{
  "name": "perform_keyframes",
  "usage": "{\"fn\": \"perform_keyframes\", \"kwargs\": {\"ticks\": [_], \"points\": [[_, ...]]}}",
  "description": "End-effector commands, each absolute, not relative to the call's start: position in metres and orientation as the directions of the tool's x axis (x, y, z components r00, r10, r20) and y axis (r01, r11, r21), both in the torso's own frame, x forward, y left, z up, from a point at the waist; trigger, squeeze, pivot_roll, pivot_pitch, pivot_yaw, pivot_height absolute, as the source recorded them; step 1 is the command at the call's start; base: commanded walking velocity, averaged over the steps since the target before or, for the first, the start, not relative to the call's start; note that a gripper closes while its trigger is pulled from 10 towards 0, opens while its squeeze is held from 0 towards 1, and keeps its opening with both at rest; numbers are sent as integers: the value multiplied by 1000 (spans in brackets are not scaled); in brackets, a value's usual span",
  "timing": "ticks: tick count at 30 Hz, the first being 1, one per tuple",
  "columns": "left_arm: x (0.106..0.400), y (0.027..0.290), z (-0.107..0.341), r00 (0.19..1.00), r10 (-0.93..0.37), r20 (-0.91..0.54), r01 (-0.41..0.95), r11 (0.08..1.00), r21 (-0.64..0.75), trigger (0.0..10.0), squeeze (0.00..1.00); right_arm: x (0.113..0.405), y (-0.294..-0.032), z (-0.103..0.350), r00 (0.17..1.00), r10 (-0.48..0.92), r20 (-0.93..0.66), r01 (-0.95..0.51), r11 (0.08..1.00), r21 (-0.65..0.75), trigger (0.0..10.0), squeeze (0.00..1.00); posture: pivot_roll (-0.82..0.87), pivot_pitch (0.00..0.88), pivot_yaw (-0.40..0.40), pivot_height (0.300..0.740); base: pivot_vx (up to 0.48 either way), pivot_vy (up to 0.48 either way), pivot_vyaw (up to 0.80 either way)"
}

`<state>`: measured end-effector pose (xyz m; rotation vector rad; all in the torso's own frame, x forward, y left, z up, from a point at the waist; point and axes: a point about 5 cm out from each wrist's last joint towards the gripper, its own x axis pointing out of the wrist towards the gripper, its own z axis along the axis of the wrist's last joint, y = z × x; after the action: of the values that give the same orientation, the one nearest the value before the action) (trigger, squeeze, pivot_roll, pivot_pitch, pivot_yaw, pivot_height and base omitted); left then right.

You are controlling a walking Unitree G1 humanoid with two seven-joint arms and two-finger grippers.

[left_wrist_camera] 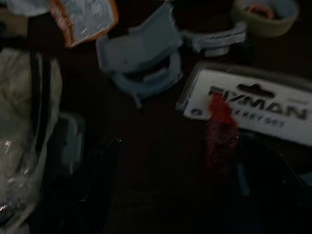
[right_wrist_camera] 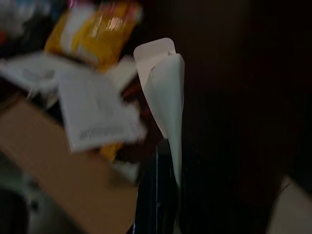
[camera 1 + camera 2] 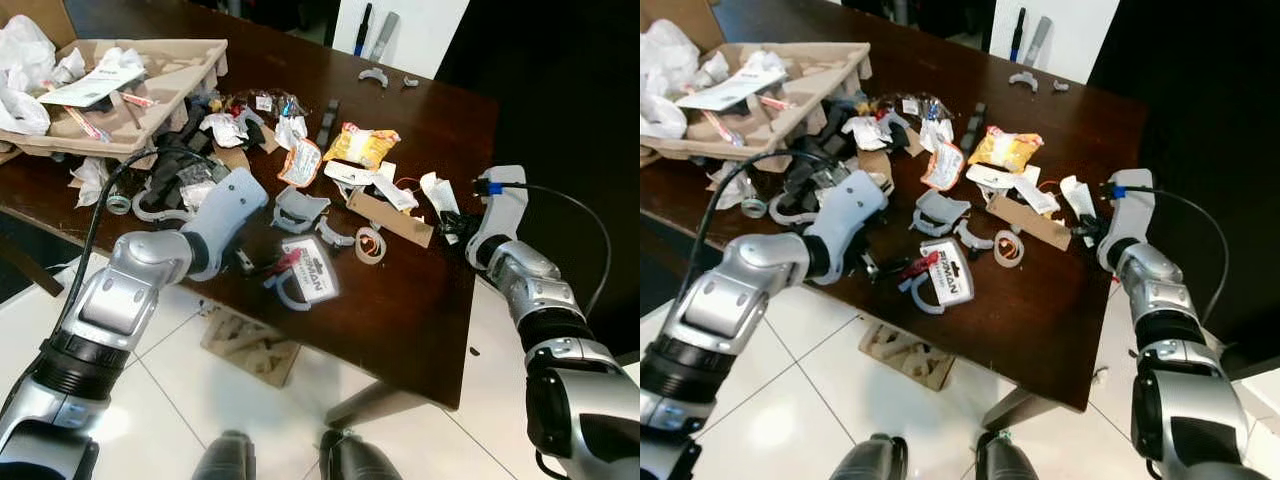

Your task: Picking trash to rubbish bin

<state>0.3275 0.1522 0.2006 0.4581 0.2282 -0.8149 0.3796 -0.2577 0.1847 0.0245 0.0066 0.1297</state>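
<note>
Trash point(image 3: 362, 146) is lying all over the table point(image 3: 420, 310), nothing visibly cleared, while the left gripper point(image 3: 262, 268) is open, with a red scrap point(image 3: 290, 260) at one finger, and the right gripper point(image 3: 447, 226), grip unclear, is touching white paper point(image 2: 165, 87).

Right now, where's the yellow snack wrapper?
In the eye views the yellow snack wrapper lies mid-table toward the far side, just right of the orange-edged packet and beyond the brown cardboard strip. Neither gripper touches it.

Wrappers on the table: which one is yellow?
The crinkled snack packet, past the cardboard strip. The wrapper beside it is white with an orange edge; the rest look white.
</note>
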Motion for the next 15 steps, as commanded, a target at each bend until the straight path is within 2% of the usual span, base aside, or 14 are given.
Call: {"fn": "perform_keyframes", "kwargs": {"ticks": [1,2,5,7,10,11,13,14,15], "points": [[329,153,198,661,-659,-358,750,591,297,10000,0,374,-281,192,999,7,43,-9,1000,28,10000,0,110,228,-83,740,0,0,0],[329,153,198,661,-659,-358,750,591,297,10000,0,374,-281,192,999,7,43,-9,1000,28,10000,0,110,228,-83,740,0,0,0],[331,150,197,656,-678,-331,755,586,295,10000,0,367,-307,198,989,-136,65,135,991,8,10000,0,102,233,-83,740,0,0,0],[332,149,197,655,-682,-325,756,584,297,10000,0,365,-313,198,984,-167,65,167,986,7,10000,0,102,233,-83,740,0,0,0],[330,138,196,618,-730,-293,785,551,282,10000,0,333,-371,185,894,-449,-12,447,892,-70,10000,0,97,231,-89,740,0,0,0],[330,138,196,618,-730,-293,785,551,282,10000,0,333,-371,185,894,-449,-12,447,892,-70,10000,0,97,231,-89,740,0,0,0],[329,132,196,598,-753,-277,800,533,277,10000,0,300,-406,169,804,-590,-74,581,806,-109,10000,0,96,234,-89,740,0,0,0],[329,132,196,598,-753,-277,800,533,277,10000,0,300,-406,169,804,-590,-74,581,806,-109,10000,0,96,234,-89,740,0,0,0],[328,131,196,586,-763,-271,807,522,275,10000,0,284,-419,160,765,-636,-105,623,771,-130,10000,0,95,235,-88,740,0,0,0]]}}
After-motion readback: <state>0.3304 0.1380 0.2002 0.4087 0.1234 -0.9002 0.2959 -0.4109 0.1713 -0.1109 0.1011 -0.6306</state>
